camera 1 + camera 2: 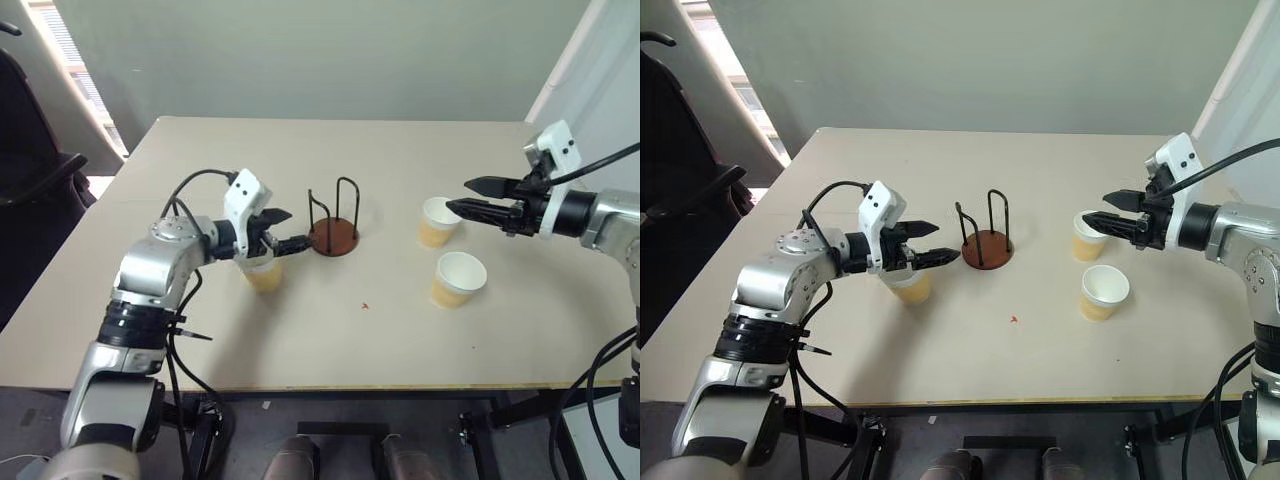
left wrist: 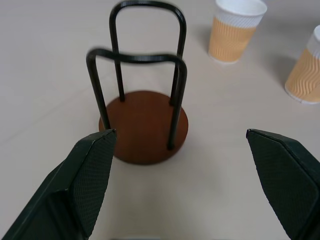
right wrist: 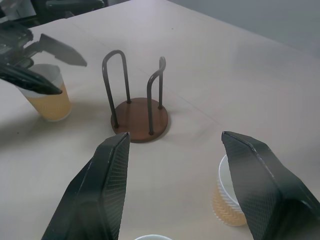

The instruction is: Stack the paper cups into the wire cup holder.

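The left gripper (image 1: 936, 243), fingers spread and empty, hovers over a paper cup (image 1: 911, 288); the wire cup holder (image 1: 986, 247) stands at its three o'clock. The right gripper's (image 1: 1103, 212) fingers are apart, empty.

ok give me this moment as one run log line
left gripper: open, above a cup | right gripper: open, empty, over a cup | third cup: upright on table | wire cup holder: empty

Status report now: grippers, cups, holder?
Left gripper open above one tan paper cup. Right gripper open, empty. Brown-based wire cup holder empty. Two more cups standing loose.
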You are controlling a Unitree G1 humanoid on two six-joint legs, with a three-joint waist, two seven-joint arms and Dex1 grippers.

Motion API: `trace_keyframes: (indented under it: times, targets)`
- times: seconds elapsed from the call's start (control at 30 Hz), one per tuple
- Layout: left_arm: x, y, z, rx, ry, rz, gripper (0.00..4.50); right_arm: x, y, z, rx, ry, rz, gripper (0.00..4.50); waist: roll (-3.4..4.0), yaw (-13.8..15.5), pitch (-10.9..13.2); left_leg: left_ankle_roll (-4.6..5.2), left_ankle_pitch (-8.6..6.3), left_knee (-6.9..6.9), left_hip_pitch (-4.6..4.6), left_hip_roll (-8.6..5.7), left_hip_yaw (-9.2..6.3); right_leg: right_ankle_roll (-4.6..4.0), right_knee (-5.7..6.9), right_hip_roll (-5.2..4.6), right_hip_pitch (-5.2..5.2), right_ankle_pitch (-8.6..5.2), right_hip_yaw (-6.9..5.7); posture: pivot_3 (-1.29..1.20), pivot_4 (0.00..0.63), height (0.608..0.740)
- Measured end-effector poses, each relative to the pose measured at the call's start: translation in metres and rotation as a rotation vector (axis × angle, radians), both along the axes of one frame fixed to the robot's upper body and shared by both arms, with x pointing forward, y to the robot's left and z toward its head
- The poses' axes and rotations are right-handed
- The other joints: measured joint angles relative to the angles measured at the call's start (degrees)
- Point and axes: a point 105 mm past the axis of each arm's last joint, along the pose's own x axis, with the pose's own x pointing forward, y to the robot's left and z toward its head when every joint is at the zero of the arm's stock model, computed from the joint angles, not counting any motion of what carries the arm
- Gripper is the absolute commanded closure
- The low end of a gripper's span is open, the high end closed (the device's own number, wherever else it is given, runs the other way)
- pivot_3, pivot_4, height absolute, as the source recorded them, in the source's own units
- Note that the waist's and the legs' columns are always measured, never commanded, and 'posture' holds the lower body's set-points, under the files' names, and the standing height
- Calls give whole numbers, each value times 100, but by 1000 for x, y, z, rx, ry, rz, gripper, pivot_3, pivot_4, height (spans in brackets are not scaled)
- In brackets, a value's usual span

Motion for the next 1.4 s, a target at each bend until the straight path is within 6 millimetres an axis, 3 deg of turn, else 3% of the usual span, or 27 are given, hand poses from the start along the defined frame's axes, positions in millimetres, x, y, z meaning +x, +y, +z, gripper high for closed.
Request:
trace_keyframes:
  times: [0.13, 0.4, 0.6, 0.87, 1.03, 1.13, 1.4]
  targets:
    - [5, -8, 2, 2, -12, -19, 0, -1, -4, -1, -2, 0, -18, 1499, 0, 17, 0, 4, 0, 1, 0, 0, 0, 5, -3, -1, 4, 2, 0, 0, 150, 740]
    - [11, -23, -13, 49, 5, -66, 0, -2, -4, -1, 0, -5, -23, 1499, -2, 21, 1, 11, 1, 2, 0, -1, 2, 13, -3, -1, 3, 6, 2, 0, 150, 740]
    - [27, -32, -6, 49, -41, -49, 0, -3, -5, -2, -1, -5, -29, 1499, -2, 34, 1, 18, -1, 7, -1, -2, 5, 22, -6, -3, 8, 11, 3, 0, 150, 740]
    - [33, -56, -20, 32, -7, -91, 0, -4, -5, -3, 3, -5, -31, 1499, -2, 39, 1, 26, 1, 11, -3, -2, 13, 36, -7, -4, 9, 7, 6, 0, 150, 740]
    - [37, -67, -14, 28, -29, -115, 0, -4, -7, -6, 5, 1, -41, 1499, -3, 46, 1, 36, -4, 21, -4, -2, 17, 45, -7, -5, 15, 3, 10, 0, 150, 740]
    - [40, -69, -16, 21, -25, -113, 644, -5, -9, -8, 9, 6, -55, 1474, -2, 46, 2, 41, -7, 30, -5, -2, 21, 50, -7, -5, 17, 0, 12, 0, 150, 740]
    - [43, -70, -10, -1, -39, -115, 3605, -9, -13, -9, 9, 2, -67, 1474, -3, 48, 2, 44, -9, 48, -11, -4, 27, 62, -8, -5, 18, -7, 17, 0, 150, 740]
